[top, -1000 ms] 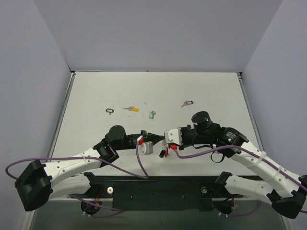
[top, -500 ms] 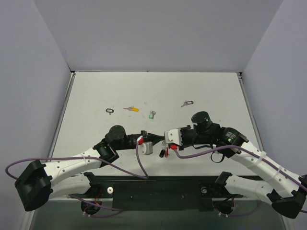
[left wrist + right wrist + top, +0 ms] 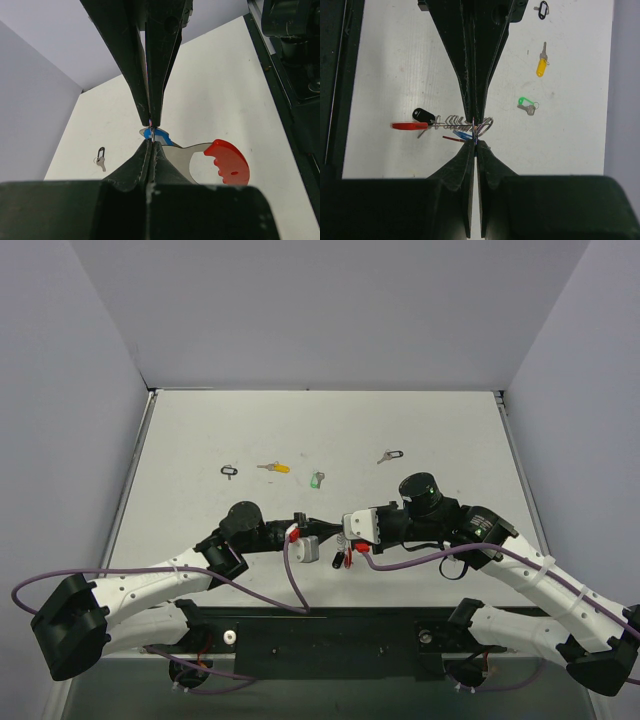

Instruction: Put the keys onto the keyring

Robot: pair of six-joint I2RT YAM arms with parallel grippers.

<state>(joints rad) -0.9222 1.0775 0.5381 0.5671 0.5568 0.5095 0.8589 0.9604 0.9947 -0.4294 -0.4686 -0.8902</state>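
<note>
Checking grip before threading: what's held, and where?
The left gripper and right gripper, both shut, meet on the keyring at its ring end, beside the blue key. Which pinches which cannot be told.

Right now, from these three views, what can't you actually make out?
Top view: the keyring and whatever grips it are too small to read.
Left wrist view: the blue-tagged key is mostly behind the left gripper tips.
Right wrist view: the right gripper tips cover whether that key is threaded on.
</note>
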